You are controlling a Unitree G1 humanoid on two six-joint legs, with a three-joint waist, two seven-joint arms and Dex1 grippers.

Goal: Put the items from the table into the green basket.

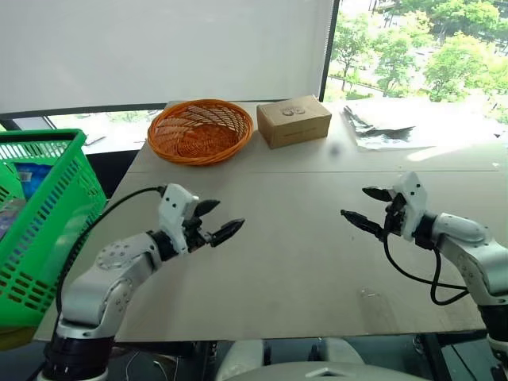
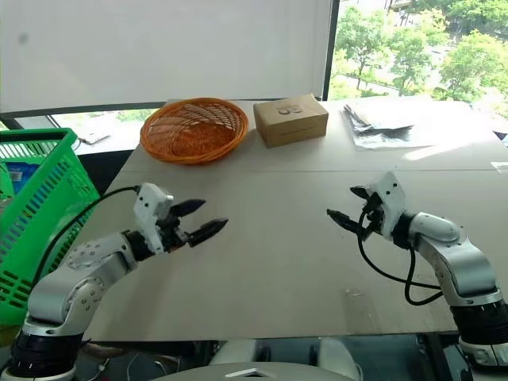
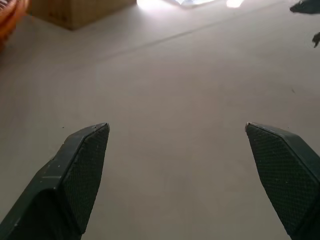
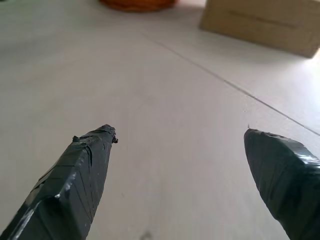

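Observation:
The green basket (image 1: 48,206) stands off the table's left edge, beside my left arm. Through its lattice I see a blue-and-white shape (image 1: 32,178); I cannot tell whether it is one of the items. My left gripper (image 1: 228,216) hovers over the left half of the table (image 1: 294,262), open and holding nothing, pointing right. Its wrist view shows bare tabletop between the fingertips (image 3: 90,150). My right gripper (image 1: 355,202) hovers over the right half, open and holding nothing, pointing left toward the other gripper. Bare tabletop also lies between its fingertips (image 4: 95,150).
An orange wicker basket (image 1: 200,131) and a brown cardboard box (image 1: 294,121) sit at the table's far edge. A crumpled silvery sheet (image 1: 381,123) lies at the far right. Windows run behind the table.

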